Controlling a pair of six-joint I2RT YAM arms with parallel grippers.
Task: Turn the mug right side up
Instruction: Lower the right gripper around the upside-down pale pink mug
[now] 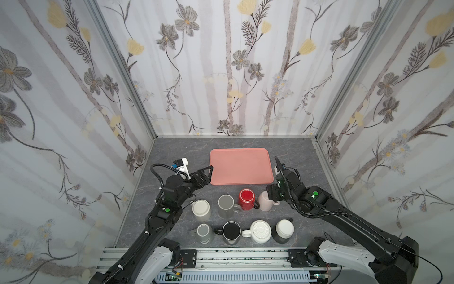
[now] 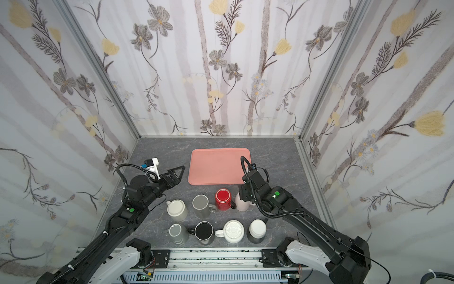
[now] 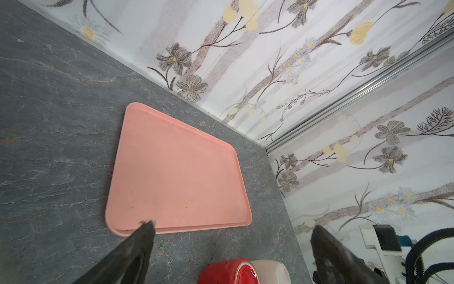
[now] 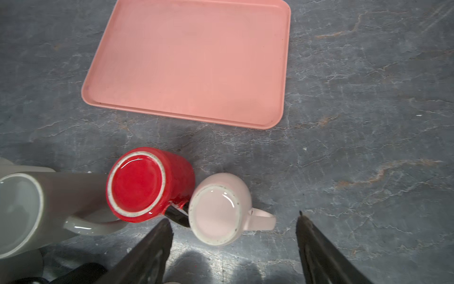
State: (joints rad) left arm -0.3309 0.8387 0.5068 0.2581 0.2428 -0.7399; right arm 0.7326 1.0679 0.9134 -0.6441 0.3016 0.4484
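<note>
A pale pink mug (image 4: 218,209) stands upside down on the grey table, base up, in the back row at the right (image 1: 264,202) (image 2: 242,204). Its handle sticks out to the side away from the red mug (image 4: 145,183), which touches it and is also upside down. My right gripper (image 4: 233,217) hovers open just above and short of the pink mug, one finger on each side and neither touching it. My left gripper (image 1: 210,175) (image 3: 232,225) is wide open and empty at the pink tray's near left corner.
The pink tray (image 1: 242,166) (image 4: 191,61) lies behind the mugs. A grey mug (image 1: 226,205) and a cream mug (image 1: 201,209) stand to the left of the red mug (image 1: 247,198). Several more mugs line the front row, among them a black one (image 1: 231,232) and a ribbed white one (image 1: 260,231).
</note>
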